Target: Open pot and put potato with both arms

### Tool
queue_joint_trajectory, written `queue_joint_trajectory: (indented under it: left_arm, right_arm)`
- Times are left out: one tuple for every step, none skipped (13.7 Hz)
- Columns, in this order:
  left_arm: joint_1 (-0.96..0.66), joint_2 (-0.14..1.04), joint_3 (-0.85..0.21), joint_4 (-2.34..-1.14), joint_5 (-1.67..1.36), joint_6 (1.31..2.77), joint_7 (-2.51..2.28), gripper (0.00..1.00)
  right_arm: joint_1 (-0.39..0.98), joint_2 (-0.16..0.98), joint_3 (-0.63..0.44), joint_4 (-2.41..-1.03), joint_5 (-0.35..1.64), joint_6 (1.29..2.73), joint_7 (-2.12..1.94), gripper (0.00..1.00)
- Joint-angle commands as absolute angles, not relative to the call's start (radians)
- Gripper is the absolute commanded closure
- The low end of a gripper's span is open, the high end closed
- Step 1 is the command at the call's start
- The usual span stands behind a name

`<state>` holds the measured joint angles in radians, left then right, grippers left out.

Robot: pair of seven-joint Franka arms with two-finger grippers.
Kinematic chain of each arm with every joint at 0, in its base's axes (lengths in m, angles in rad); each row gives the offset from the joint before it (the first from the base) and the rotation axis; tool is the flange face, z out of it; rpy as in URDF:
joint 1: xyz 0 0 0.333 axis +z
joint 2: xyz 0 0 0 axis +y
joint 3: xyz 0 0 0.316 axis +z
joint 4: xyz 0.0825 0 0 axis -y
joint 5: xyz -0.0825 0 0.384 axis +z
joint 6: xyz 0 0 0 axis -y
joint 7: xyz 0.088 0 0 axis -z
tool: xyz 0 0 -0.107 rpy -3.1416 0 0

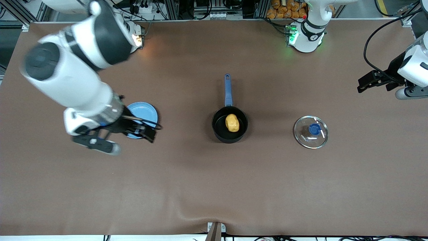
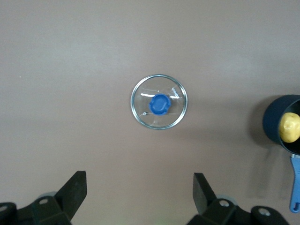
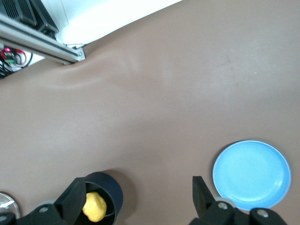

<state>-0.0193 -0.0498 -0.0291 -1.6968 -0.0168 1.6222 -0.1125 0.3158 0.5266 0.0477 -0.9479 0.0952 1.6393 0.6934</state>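
Observation:
The black pot (image 1: 219,129) stands mid-table without its lid, its blue handle (image 1: 228,89) pointing toward the robots' bases. The yellow potato (image 1: 232,123) lies inside it. The glass lid (image 1: 311,132) with its blue knob lies flat on the table toward the left arm's end. My left gripper (image 1: 362,83) is open and empty, up over the table's edge at that end; its wrist view shows the lid (image 2: 159,101), the pot (image 2: 274,124) and the potato (image 2: 289,127). My right gripper (image 1: 150,132) is open and empty over the light-blue plate; its wrist view shows the pot (image 3: 110,190) with the potato (image 3: 95,206).
A flat light-blue plate (image 1: 143,112) lies toward the right arm's end, partly hidden by the right gripper, and shows empty in the right wrist view (image 3: 251,173). The table's brown cover has a ridge near its front edge (image 1: 200,209).

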Motion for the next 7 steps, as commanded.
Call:
queue_joint_trajectory:
  left_arm:
    - [-0.014, -0.051, -0.032, -1.681, -0.041, 1.623, -0.091, 0.00]
    - [-0.014, -0.049, -0.031, -1.681, -0.047, 1.623, -0.091, 0.00]
    - [-0.014, -0.051, -0.031, -1.681, -0.048, 1.623, -0.091, 0.00]
    - [-0.015, -0.049, -0.031, -1.681, -0.048, 1.623, -0.091, 0.00]
    - [-0.015, -0.049, -0.031, -1.681, -0.048, 1.623, -0.091, 0.00]
    - [-0.017, -0.051, -0.031, -1.681, -0.049, 1.623, -0.092, 0.00]
    - [-0.017, -0.051, -0.031, -1.681, -0.049, 1.623, -0.091, 0.00]
  right_arm:
    - [0.197, 0.450, 0.150, -0.982, 0.091, 1.577, 0.693, 0.00]
    - [0.155, 0.448, 0.156, -0.982, 0.092, 1.504, 0.669, 0.00]
    - [0.108, 0.448, 0.163, -0.980, 0.092, 1.444, 0.594, 0.00]
    - [0.086, 0.436, 0.157, -0.982, 0.089, 1.366, 0.496, 0.00]
    - [0.060, 0.408, 0.156, -0.982, 0.040, 1.327, 0.407, 0.00]
    - [0.034, 0.391, 0.161, -0.983, 0.008, 1.316, 0.308, 0.00]
    - [0.020, 0.388, 0.161, -0.983, 0.000, 1.293, 0.252, 0.00]
